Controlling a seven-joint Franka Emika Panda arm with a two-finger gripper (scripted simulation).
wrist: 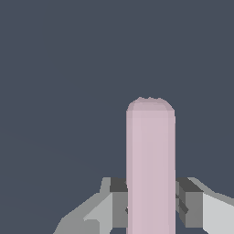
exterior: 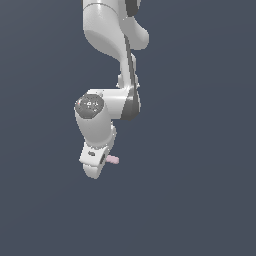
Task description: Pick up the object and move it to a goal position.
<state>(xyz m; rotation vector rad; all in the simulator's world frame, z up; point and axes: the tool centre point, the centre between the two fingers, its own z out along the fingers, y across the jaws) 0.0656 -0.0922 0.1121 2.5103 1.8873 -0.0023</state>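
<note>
The object is named first only as the thing held; the largest form is the white arm [exterior: 107,65], seen in the exterior view descending from the top edge and bent at a grey-capped joint. Below it, the gripper [exterior: 102,162] is closed narrowly around the pale pink rod [wrist: 150,169]. In the wrist view, the fingers [wrist: 189,201] are pressed against both sides of the rod. Its rounded end is seen protruding toward the exterior view's right.

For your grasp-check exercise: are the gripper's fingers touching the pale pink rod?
Touching. The wrist view shows the pink rod running between the fingers, each pad flush against its side, no gap.
</note>
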